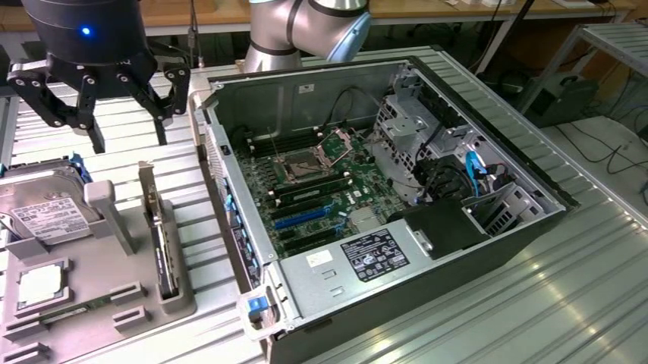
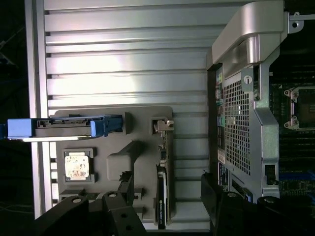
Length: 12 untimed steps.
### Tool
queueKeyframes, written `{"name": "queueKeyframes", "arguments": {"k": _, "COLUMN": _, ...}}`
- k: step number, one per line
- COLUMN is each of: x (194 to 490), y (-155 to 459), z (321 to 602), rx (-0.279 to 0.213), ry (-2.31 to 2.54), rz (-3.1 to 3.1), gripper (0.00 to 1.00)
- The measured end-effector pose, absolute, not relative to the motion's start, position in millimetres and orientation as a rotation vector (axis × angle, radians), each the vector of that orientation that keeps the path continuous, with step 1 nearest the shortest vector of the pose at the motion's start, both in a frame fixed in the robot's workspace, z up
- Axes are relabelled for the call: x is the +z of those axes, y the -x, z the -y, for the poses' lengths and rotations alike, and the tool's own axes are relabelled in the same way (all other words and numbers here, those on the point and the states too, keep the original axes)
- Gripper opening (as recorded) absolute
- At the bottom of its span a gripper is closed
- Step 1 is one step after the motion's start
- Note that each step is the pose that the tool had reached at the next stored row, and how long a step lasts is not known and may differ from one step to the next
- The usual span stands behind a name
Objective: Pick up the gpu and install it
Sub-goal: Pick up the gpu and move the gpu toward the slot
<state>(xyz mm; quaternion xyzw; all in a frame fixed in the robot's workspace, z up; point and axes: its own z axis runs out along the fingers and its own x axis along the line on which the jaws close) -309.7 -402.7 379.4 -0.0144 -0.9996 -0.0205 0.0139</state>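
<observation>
Gpu (image 1: 160, 239) is standing on edge in the grey tray (image 1: 96, 265), ungripped; gripper (image 1: 130, 140) is hovering above it, jaws spread open; a misaligned descent is risking a finger striking its thin edge

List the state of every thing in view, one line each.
gripper: open, holding nothing.
gpu: standing on edge in the gray holder, not installed.
hard drive: resting in the holder.
computer case: side open, motherboard exposed.
</observation>
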Motion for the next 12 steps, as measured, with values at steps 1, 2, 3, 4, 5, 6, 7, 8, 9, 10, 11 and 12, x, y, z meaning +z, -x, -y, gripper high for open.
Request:
{"name": "queueKeyframes", "arguments": {"k": 1, "x": 379.5, "y": 309.7, "z": 402.7, "rx": -0.064, "ry": 0.045, "rz": 3.113, "gripper": 0.66}}
{"name": "queueKeyframes", "arguments": {"k": 2, "x": 379.4, "y": 309.7, "z": 402.7, "rx": -0.064, "ry": 0.045, "rz": 3.113, "gripper": 0.66}}
{"name": "queueKeyframes", "arguments": {"k": 3, "x": 379.4, "y": 309.7, "z": 402.7, "rx": -0.064, "ry": 0.045, "rz": 3.113, "gripper": 0.66}}
{"name": "queueKeyframes", "arguments": {"k": 4, "x": 379.4, "y": 309.7, "z": 402.7, "rx": -0.064, "ry": 0.045, "rz": 3.113, "gripper": 0.66}}
{"name": "queueKeyframes", "arguments": {"k": 5, "x": 379.4, "y": 309.7, "z": 402.7, "rx": -0.064, "ry": 0.045, "rz": 3.113, "gripper": 0.66}}
{"name": "queueKeyframes", "arguments": {"k": 6, "x": 379.4, "y": 309.7, "z": 402.7, "rx": -0.064, "ry": 0.045, "rz": 3.113, "gripper": 0.66}}
{"name": "queueKeyframes", "arguments": {"k": 7, "x": 379.4, "y": 309.7, "z": 402.8, "rx": -0.064, "ry": 0.044, "rz": 3.113, "gripper": 0.66}}
{"name": "queueKeyframes", "arguments": {"k": 8, "x": 379.2, "y": 309.8, "z": 403.4, "rx": -0.064, "ry": 0.041, "rz": 3.113, "gripper": 0.66}}
{"name": "queueKeyframes", "arguments": {"k": 9, "x": 379.1, "y": 309.8, "z": 404.2, "rx": -0.064, "ry": 0.037, "rz": 3.113, "gripper": 0.66}}
{"name": "queueKeyframes", "arguments": {"k": 10, "x": 378.8, "y": 309.7, "z": 405.0, "rx": -0.063, "ry": 0.033, "rz": 3.113, "gripper": 0.66}}
{"name": "queueKeyframes", "arguments": {"k": 11, "x": 378.5, "y": 309.7, "z": 405.7, "rx": -0.063, "ry": 0.028, "rz": 3.114, "gripper": 0.66}}
{"name": "queueKeyframes", "arguments": {"k": 12, "x": 378.1, "y": 309.9, "z": 406.5, "rx": -0.063, "ry": 0.022, "rz": 3.116, "gripper": 0.66}}
